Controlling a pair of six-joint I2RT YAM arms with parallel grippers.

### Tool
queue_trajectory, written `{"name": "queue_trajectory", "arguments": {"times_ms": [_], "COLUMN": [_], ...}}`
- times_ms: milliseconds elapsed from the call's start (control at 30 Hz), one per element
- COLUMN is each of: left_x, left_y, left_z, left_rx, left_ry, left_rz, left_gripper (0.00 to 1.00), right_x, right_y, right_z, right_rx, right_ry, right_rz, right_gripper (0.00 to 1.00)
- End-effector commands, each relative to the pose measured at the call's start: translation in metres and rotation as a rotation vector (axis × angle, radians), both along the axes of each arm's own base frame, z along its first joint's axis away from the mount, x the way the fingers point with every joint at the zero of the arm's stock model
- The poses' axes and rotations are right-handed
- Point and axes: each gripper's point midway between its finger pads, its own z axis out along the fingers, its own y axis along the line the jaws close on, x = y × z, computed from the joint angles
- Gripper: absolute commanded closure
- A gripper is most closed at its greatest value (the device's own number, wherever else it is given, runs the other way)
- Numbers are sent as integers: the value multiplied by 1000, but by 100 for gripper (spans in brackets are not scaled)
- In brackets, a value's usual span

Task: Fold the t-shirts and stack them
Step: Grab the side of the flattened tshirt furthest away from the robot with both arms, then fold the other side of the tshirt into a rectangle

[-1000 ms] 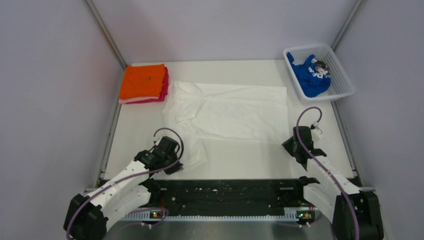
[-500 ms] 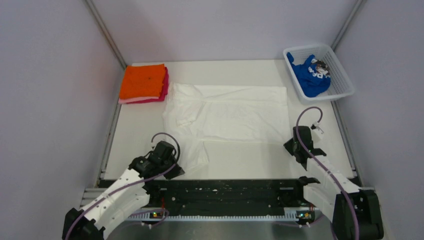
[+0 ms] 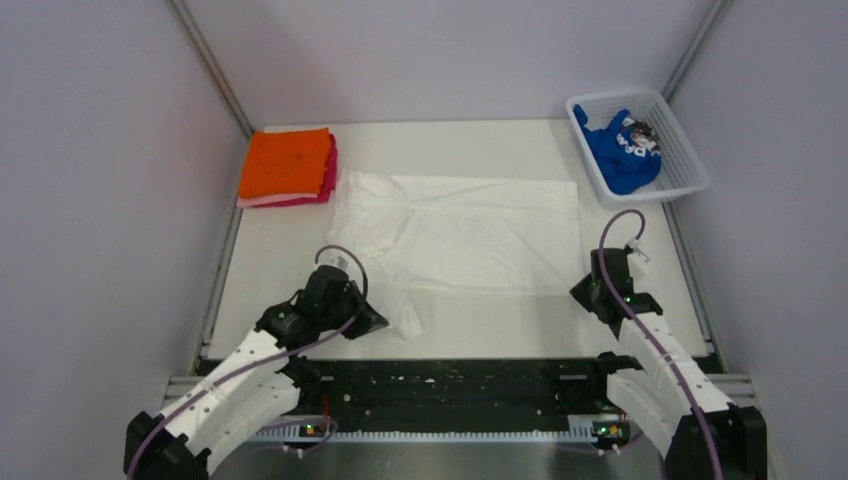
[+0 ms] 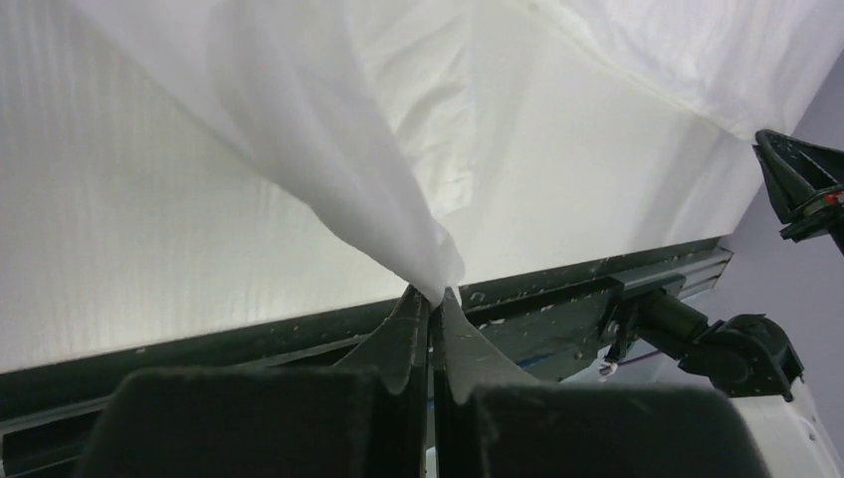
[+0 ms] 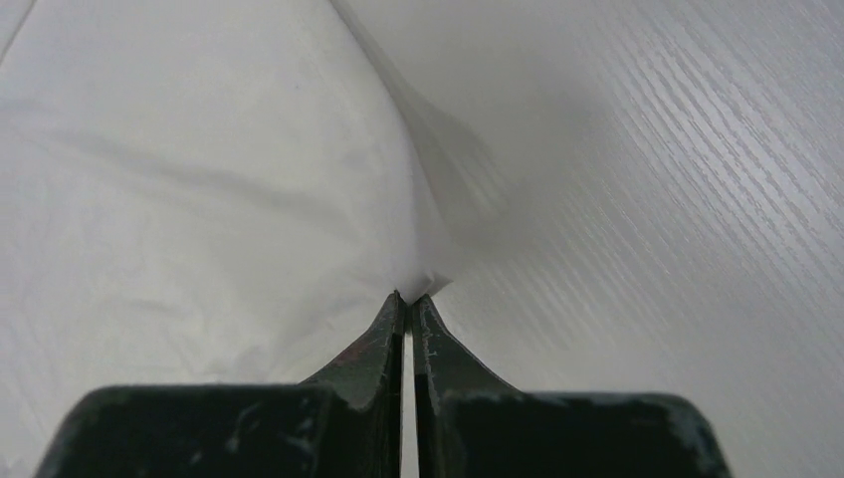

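Observation:
The white t-shirt [image 3: 470, 230] lies spread out in the middle of the table, plain side up, with no print showing. My left gripper [image 3: 374, 322] is shut on its near left corner and holds that corner lifted; in the left wrist view the cloth [image 4: 299, 129] hangs from the closed tips [image 4: 435, 296]. My right gripper [image 3: 584, 290] is shut on the near right corner; in the right wrist view the cloth [image 5: 199, 199] runs up from the closed tips [image 5: 409, 298]. The orange t-shirt [image 3: 285, 162] lies folded on the pink t-shirt [image 3: 328, 178] at the back left. The blue t-shirt [image 3: 618, 152] is crumpled in the basket.
The white mesh basket [image 3: 692, 172] stands at the back right corner. Grey walls and metal posts close in the table on three sides. A black rail [image 3: 460, 385] runs along the near edge between the arm bases.
My left gripper has moved right and up, lifting the shirt's near left corner off the table. The whole white shirt has slid a little toward the near edge. The right gripper has barely shifted.

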Motion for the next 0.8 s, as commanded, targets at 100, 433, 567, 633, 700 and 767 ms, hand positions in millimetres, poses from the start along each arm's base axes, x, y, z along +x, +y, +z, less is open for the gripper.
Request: {"name": "queue_trajectory", "arguments": {"times_ms": [100, 433, 567, 633, 700, 767], "left_x": [124, 257, 295, 310, 323, 336], "left_y": [-26, 17, 25, 30, 34, 35], "left_z": [100, 140, 150, 150, 150, 148], "left_rx": [76, 115, 135, 143, 145, 138], "left_ry": [-324, -415, -451, -457, -471, -488], "left_rz": [-20, 95, 106, 104, 93, 77], "left_gripper": [100, 100, 100, 100, 100, 100], "right_x": [57, 134, 160, 173, 184, 194], "right_y": [4, -1, -9, -12, -15, -17], "right_z": [54, 77, 81, 84, 85, 85], "right_rx": [-50, -65, -72, -79, -90, -96], "right_ry": [-74, -85, -94, -104, -106, -111], "right_rz": [52, 47, 31, 30, 33, 37], "right_gripper": [100, 100, 100, 100, 100, 100]}}
